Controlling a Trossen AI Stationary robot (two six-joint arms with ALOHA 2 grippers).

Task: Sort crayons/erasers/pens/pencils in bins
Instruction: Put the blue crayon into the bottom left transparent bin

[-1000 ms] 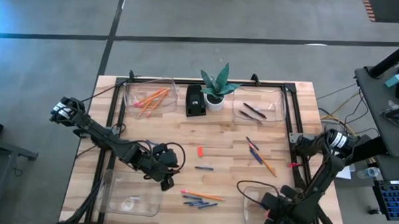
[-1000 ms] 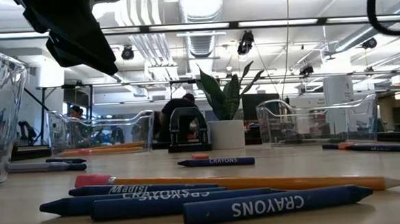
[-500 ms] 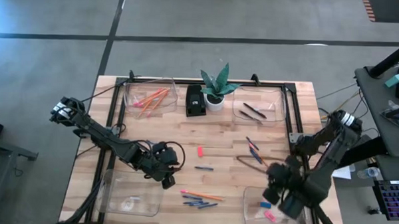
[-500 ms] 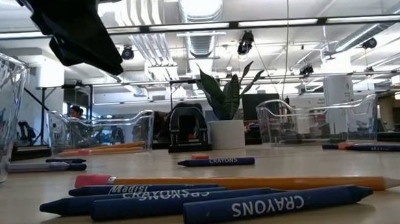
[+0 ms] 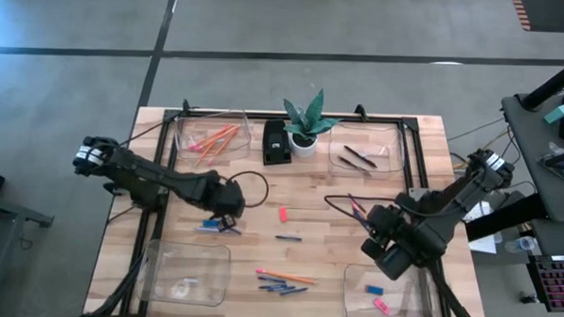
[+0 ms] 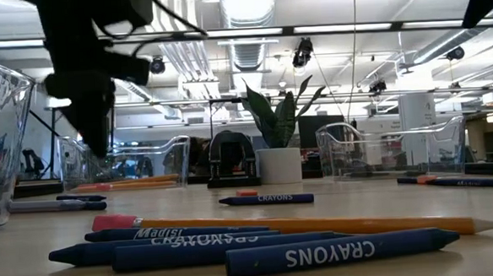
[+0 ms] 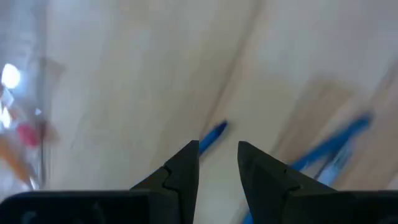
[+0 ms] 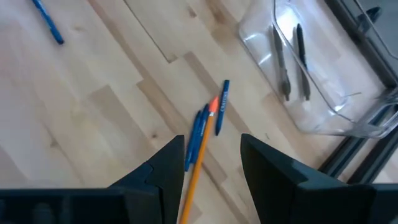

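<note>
Four bins (image 5: 184, 274), pencils (image 5: 210, 137) in one, pens (image 5: 357, 158) another, both claws (image 5: 225, 224) open

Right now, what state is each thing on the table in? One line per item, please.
left gripper: open, empty, over blue sticks near the table's left side.
right gripper: open, empty, above a pencil and blue sticks.
pencil bin: holds orange pencils.
pen bin: holds dark pens.
eraser bin: holds a blue and a red-pink eraser.
near-left bin: contents unclear.
red eraser: loose on the table.
crayons: loose, unsorted.
</note>
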